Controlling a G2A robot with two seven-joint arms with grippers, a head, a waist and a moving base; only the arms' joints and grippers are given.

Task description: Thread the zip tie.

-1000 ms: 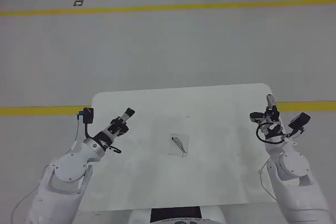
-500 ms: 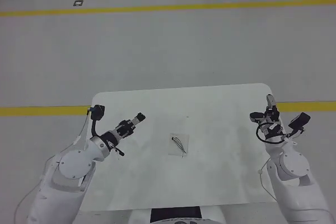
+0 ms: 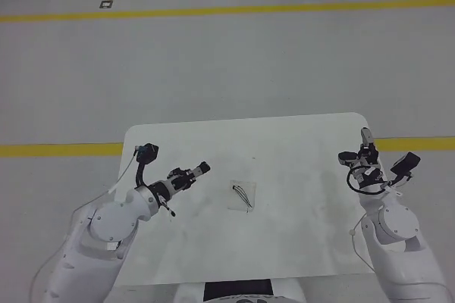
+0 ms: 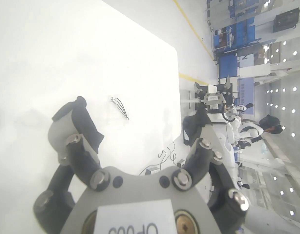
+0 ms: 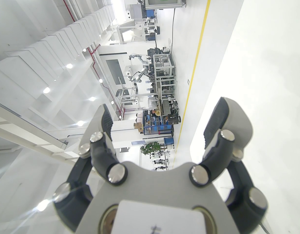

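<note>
Ahead of the left gripper (image 3: 203, 166) (image 4: 137, 115), past its fingertips and not touching them: a small bundle of zip ties (image 3: 243, 195) (image 4: 120, 107). Thin black plastic strands, slightly fanned, flat on the table (image 3: 303, 235) (image 4: 67, 37), with small pale heads at one end. Smooth matt white tabletop with rounded corners.

Left gripper low over that surface, jaws spread wide, nothing between them. Curved fingers (image 4: 86, 125) with grey metal backs and black rubbery pads, bolted with round-headed screws to a grey plate.

Right gripper (image 3: 364, 144) (image 5: 164, 113) well apart from the zip ties, at the table's edge on the far side of the bundle from the left gripper. Raised and pointing away from the bundle, jaws likewise parted and empty. Same build: ribbed black pads (image 5: 214, 120) on rounded grey metal shells.
</note>
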